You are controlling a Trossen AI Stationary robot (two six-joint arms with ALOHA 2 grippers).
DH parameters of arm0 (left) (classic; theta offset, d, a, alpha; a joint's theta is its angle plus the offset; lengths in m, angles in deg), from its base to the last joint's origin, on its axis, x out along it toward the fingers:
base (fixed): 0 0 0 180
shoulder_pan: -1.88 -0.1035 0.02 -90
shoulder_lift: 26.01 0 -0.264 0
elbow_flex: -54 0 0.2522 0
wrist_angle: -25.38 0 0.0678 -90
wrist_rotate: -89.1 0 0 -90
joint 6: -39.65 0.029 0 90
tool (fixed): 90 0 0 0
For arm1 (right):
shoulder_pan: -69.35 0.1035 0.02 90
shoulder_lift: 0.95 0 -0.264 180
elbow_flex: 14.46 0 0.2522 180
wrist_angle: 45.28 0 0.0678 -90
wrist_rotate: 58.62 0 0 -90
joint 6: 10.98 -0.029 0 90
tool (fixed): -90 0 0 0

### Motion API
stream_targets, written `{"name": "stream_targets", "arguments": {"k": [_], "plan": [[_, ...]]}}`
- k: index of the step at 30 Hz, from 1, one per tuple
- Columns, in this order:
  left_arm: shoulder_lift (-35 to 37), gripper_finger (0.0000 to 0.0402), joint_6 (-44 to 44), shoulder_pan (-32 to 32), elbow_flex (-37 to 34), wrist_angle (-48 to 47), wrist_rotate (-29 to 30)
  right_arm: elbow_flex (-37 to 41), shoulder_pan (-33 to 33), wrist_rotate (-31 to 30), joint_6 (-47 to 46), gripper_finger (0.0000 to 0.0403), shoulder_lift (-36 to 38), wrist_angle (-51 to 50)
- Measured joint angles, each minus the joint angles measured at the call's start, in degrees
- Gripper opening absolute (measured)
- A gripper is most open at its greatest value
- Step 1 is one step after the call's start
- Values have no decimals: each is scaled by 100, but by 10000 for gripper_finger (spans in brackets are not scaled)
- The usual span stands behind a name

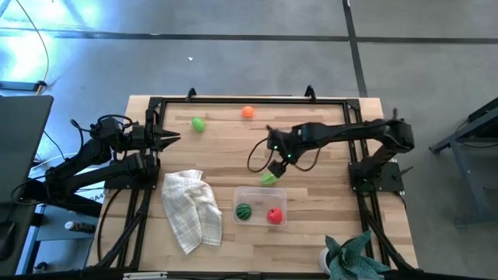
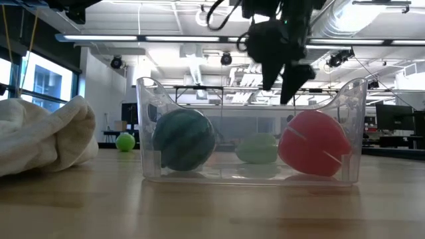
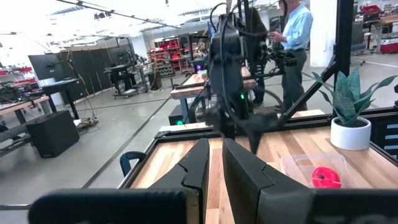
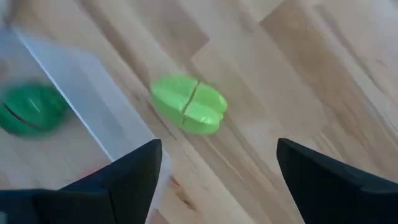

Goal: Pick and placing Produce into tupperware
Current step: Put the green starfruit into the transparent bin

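Closest to the low camera stands the clear tupperware [image 2: 251, 133] on the wooden worktop [image 1: 311, 241], with the round dark-green striped piece [image 2: 184, 140] and the red piece [image 2: 314, 143] resting inside it. From above, the green one [image 1: 243, 211] lies beside the red one [image 1: 274, 216] in the container [image 1: 260, 194]. Just outside the container's far rim lies the light-green leafy piece [image 1: 268, 179], flat on the wood and not in the box; the right wrist view shows it [image 4: 188, 104] beside the clear wall. Above it hangs the right gripper [image 1: 277, 169], its jaws spread wide and grasping nothing. Near the far edge of the worktop sit a small bright-green ball [image 1: 198, 124] and the orange piece [image 1: 247, 112], well apart from the container. A white checked cloth [image 1: 191, 208] lies crumpled beside the tupperware. At the worktop's left side waits the left gripper [image 1: 173, 138], jaws closed on nothing.
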Motion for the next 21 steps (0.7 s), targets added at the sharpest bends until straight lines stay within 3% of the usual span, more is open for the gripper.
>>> {"name": "stream_targets", "arguments": {"k": [13, 21], "plan": [[2, 37, 1, 0, 0, -1, 2, 0, -1, -191, 4441, 307, -783, 169], [2, 37, 1, 0, 0, 0, 1, 0, 7, -18, 5670, 307, -799, 741]]}}
